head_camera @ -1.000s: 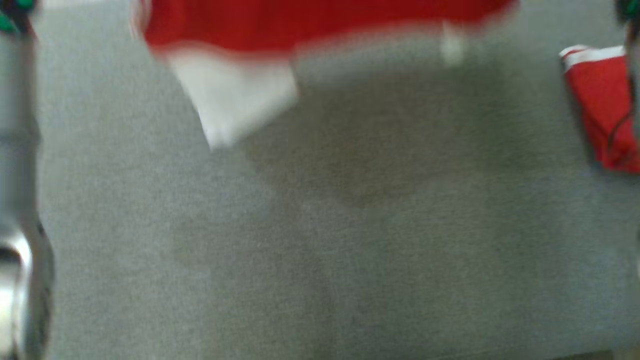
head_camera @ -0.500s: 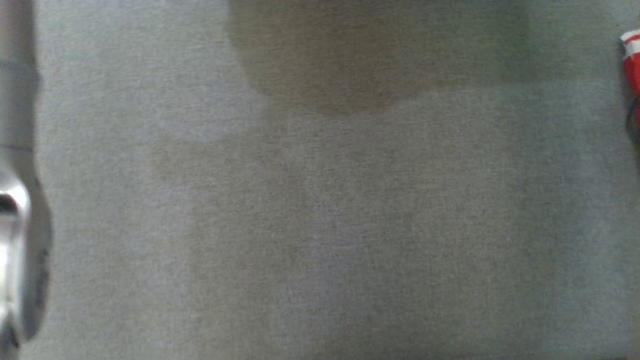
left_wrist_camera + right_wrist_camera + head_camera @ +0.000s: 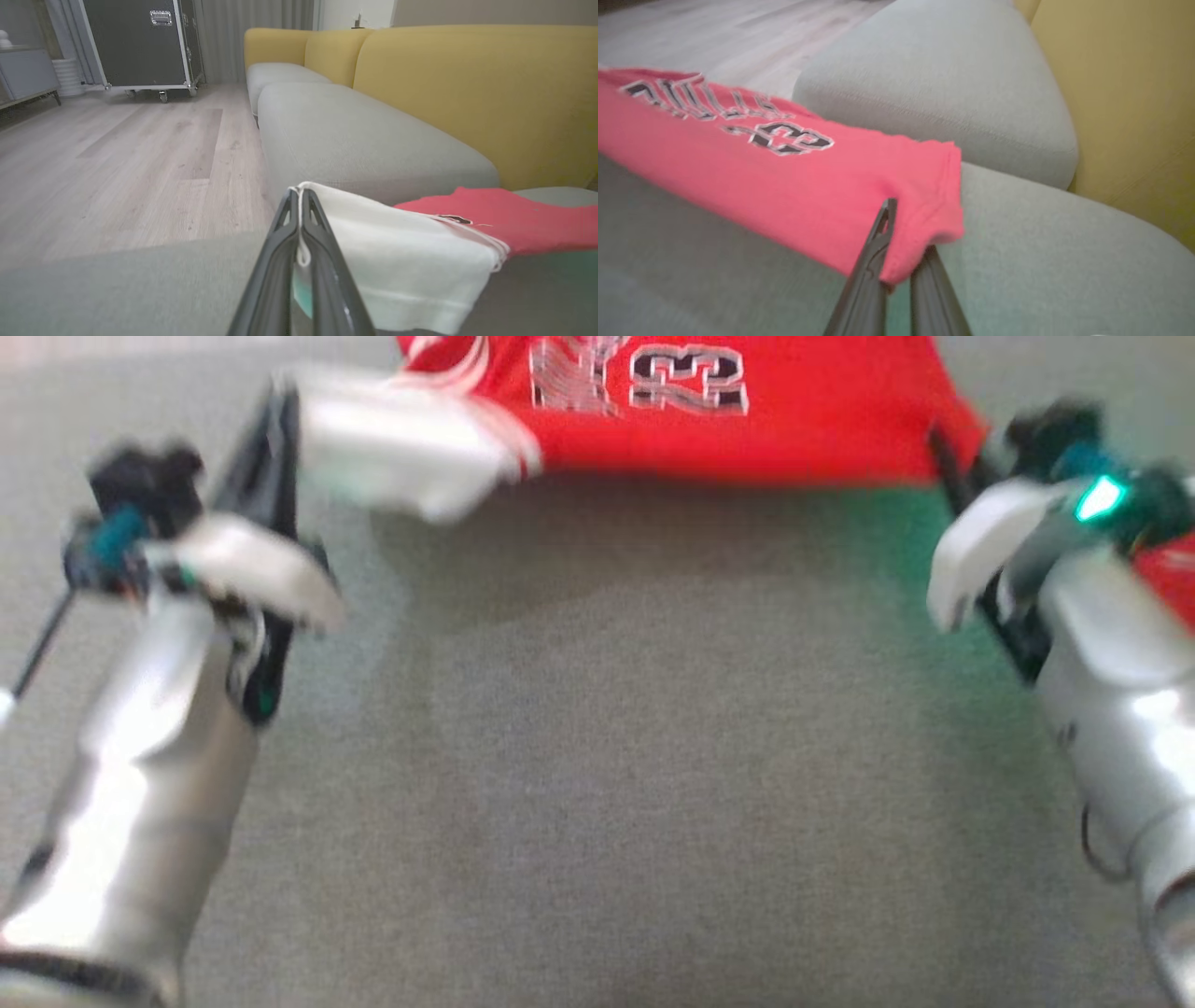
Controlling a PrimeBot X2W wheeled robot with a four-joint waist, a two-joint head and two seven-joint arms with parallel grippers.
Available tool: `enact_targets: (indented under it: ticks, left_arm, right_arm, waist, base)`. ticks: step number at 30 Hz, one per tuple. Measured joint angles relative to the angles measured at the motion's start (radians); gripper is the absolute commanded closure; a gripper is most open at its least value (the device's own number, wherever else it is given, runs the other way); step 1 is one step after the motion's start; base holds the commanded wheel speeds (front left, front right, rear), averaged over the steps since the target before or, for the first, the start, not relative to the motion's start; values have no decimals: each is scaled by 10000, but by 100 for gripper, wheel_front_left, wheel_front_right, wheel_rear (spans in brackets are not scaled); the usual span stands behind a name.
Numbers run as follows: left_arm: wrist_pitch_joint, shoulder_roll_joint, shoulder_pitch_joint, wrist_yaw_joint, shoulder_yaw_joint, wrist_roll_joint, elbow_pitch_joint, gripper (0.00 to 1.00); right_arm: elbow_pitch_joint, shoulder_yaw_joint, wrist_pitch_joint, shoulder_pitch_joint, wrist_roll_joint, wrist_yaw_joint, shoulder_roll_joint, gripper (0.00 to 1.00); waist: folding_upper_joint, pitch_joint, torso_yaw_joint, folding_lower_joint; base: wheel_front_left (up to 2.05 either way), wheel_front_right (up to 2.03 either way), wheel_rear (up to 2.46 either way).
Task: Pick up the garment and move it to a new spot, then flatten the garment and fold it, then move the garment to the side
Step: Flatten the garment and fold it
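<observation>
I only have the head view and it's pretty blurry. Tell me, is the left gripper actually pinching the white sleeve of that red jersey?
Observer: Yes. In the left wrist view the left gripper is shut on the white sleeve, with the hem's edge squeezed between its fingers.
Operator: And the right one?
Observer: The right wrist view shows the right gripper shut on a bottom corner of the red jersey, with the fabric folding over one finger.
Operator: What's past the cushion?
Observer: A yellow backrest runs along the grey cushions.
</observation>
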Motion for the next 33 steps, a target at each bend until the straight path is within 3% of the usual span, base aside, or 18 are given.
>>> enact_targets:
  ticks: [8, 17, 21, 27, 33]
  left_arm:
    - [1509, 1659, 2859, 0, -1586, -1806, -2460, 100]
    - [3043, 2867, 5169, 4, -1933, -3112, -4972, 100]
    - [4113, 3496, 6285, 224, -2025, -3795, -6205, 100]
    - [5145, 4067, 7109, 577, -2034, -4558, -7430, 100]
    - [5348, 4364, 7389, 1110, -1845, -4849, -8372, 100]
  right_arm:
    - [-1400, 2370, 825, 1660, 1818, 0, -836, 100]
    - [-3183, 4560, 2188, 2795, 4098, 0, -2136, 100]
    - [-4057, 5478, 3014, 3222, 5308, 0, -2736, 100]
    - [-4832, 6009, 3751, 3349, 6353, 0, -3289, 100]
    - [-5285, 6071, 3754, 3359, 7022, 0, -3595, 100]
  waist:
    - [0, -1366, -107, -2]
    - [0, -2456, -143, 0]
    - [0, -2973, -168, 0]
    - [0, -3194, -232, 1]
    - [0, -3135, -318, 2]
  base:
    - [0, 0, 0]
    - [0, 0, 0]
    - [0, 0, 0]
    - [0, 0, 0]
    - [0, 0, 0]
